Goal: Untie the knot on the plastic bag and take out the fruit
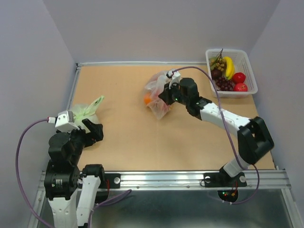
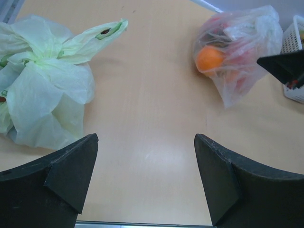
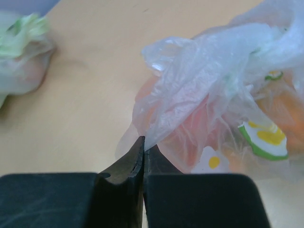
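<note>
The clear plastic bag [image 1: 156,90] lies at mid-table with fruit inside: an orange [image 1: 147,99] and pink peaches [image 3: 199,128]. It also shows in the left wrist view [image 2: 237,52] with the orange [image 2: 209,58]. Its knot [image 3: 266,40] is a whitish bunched twist at the bag's top. My right gripper [image 3: 144,145] is shut on a fold of the bag's film [image 3: 190,80] below the knot; in the top view it [image 1: 165,97] sits against the bag's right side. My left gripper [image 2: 146,142] is open and empty, high over bare table near the left front [image 1: 95,130].
A pale green bag [image 1: 85,110] lies just beyond my left gripper; it also shows in the left wrist view [image 2: 42,90] and the right wrist view [image 3: 23,52]. A white basket [image 1: 251,80] with banana, grapes and red fruit stands at the back right.
</note>
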Available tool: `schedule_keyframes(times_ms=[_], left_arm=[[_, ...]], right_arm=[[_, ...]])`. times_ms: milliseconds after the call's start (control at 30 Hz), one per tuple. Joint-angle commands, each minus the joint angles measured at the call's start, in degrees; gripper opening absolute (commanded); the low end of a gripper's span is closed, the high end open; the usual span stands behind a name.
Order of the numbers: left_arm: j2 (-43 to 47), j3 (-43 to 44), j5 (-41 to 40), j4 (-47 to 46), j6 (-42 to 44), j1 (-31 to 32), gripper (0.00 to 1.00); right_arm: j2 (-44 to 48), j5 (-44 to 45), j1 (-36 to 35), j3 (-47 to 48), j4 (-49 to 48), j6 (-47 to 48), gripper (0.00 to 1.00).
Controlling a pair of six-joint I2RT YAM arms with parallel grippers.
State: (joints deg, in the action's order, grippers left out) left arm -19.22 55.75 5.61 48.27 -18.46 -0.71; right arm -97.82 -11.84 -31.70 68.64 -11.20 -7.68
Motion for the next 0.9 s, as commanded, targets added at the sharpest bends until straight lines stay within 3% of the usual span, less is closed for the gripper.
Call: schedule_keyframes(times_ms=[0, 267, 367, 433, 533, 700, 733, 867], left_arm=[[-2.8, 0.5, 2.7, -1.9, -2.5, 0.4, 0.93], [-7.2, -4.9, 15.4, -9.2, -6.7, 0.3, 0.93], [-8.4, -5.7, 18.2, -12.8, -7.3, 0.4, 0.93], [-9.4, -5.9, 19.6, -14.3, -7.3, 0.4, 0.93], [-11.0, -6.0, 21.0, -17.1, -8.2, 0.5, 0.93], [-13.8, -6.1, 20.3, -20.8, -9.4, 5.4, 0.93], [-14.3, -6.2, 19.1, -22.4, -10.2, 6.8, 0.93], [-18.6, -5.6, 13.3, -26.8, -11.5, 15.6, 0.94]], right_arm=[[11.7, -6.5, -4.1, -10.5, 5.8, 0.7, 0.00], [34.2, -2.4, -5.4, -26.7, 22.9, -10.7, 0.01], [43.4, 9.5, -5.4, -30.4, 29.7, -19.6, 0.02], [49.2, 16.4, -5.5, -31.9, 33.7, -23.1, 0.09], [51.4, 22.8, -5.4, -32.3, 36.8, -24.1, 0.11], [49.0, 27.1, -5.3, -30.8, 40.0, -24.8, 0.30], [48.5, 26.0, -5.4, -29.9, 39.9, -23.0, 0.45], [47.3, 22.5, -5.4, -24.4, 39.6, -15.4, 0.78]])
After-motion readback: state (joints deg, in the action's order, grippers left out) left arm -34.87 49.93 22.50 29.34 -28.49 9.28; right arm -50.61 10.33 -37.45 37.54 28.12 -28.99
